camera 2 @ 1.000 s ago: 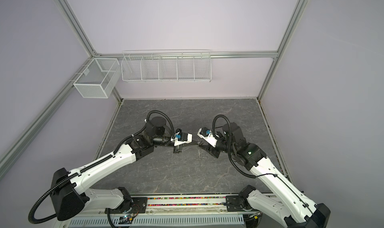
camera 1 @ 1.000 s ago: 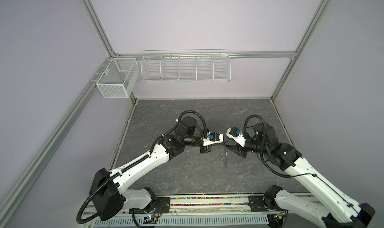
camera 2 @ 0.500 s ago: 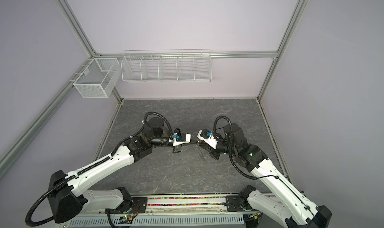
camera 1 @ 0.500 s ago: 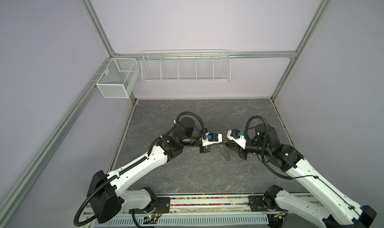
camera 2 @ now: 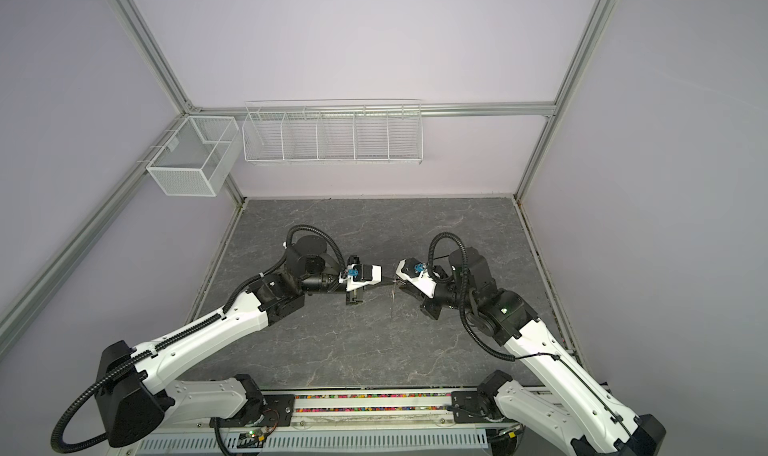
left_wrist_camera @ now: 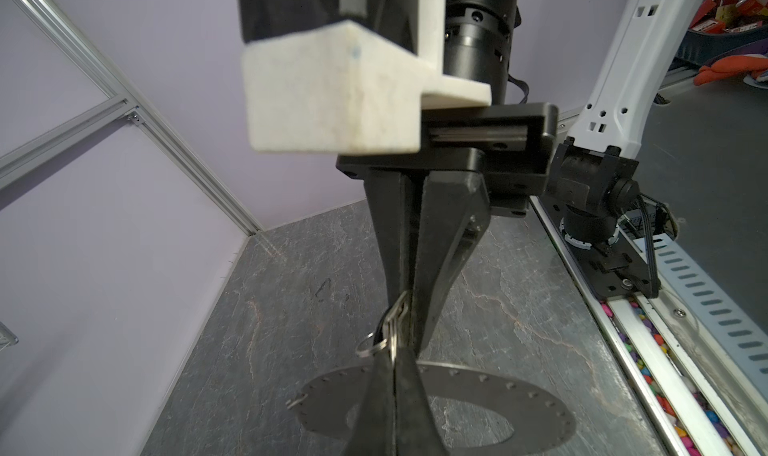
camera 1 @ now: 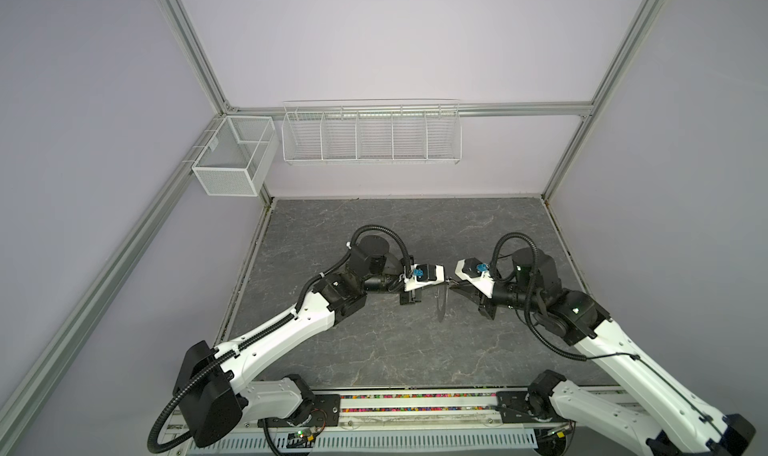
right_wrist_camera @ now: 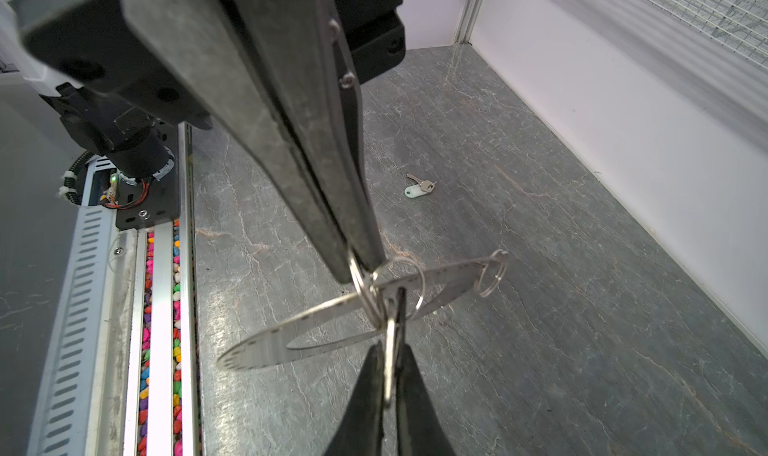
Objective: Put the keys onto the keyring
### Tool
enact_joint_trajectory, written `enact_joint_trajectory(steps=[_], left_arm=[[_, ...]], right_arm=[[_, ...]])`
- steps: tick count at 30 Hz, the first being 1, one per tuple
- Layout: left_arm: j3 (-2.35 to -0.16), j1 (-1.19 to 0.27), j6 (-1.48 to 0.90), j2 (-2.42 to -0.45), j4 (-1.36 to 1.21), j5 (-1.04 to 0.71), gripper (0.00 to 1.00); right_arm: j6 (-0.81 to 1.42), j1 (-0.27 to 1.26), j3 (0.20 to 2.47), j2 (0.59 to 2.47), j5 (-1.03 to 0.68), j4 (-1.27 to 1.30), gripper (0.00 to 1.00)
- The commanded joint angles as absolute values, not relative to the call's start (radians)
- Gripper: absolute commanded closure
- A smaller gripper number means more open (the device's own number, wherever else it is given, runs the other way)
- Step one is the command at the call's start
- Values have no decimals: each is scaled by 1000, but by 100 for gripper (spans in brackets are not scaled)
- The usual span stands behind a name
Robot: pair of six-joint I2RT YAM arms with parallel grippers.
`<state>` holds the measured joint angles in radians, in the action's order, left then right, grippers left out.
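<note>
Lilac walls and a silver frame are boxing in a grey marbled counter (camera 1: 374,350), and two white wire baskets (camera 1: 371,135) are hanging on the back and left walls. Along the near edge a strip of coloured pebbles (right_wrist_camera: 145,350) is showing beside the rail.

Both arms are reaching in over the middle, and their tips are meeting nose to nose above the counter. The keyring (camera 1: 441,306) is hanging in the air right there. In both top views it is standing on edge, with its upper rim up at the two sets of tips and the rest dangling below them, clear of the counter.

The left pincer (right_wrist_camera: 360,266) is squeezing shut on a bunch of small wire rings (right_wrist_camera: 365,291) threaded at the keyring's rim. The right pincer (right_wrist_camera: 390,345) is facing it, just beside it, and is pressing shut as well. A thin silver piece (right_wrist_camera: 388,375) is sitting edge-on between its fingers, but whether that is another ring or a key blade I cannot tell.

One more loose ring (right_wrist_camera: 492,273) is dangling from the rim on the side away from both pincers.

A key with a white tag (right_wrist_camera: 420,188) is lying flat on the counter, lower than the pincers, well apart from both and touching neither.
</note>
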<state>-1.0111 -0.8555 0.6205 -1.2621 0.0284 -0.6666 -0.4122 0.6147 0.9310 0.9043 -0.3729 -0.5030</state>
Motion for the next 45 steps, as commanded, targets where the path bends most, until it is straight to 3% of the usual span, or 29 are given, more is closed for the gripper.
enact_joint_trajectory(steps=[1,16,29,45], left_arm=[[-1010,-853,608,-1259,-8,-660,100],[-948,-853,488,-1294,-276,-508,100],[-870,-858,435,-1354,-569,-372,100],[-835,-867,362,-1365,-667,-387,100]], right_arm=[[-425,609,924,899,-400,-492,93],[-445,615,970,1001,-264,-570,93],[-369,644,980,1052,-151,-482,93],[-307,662,1006,1091,-36,-446,93]])
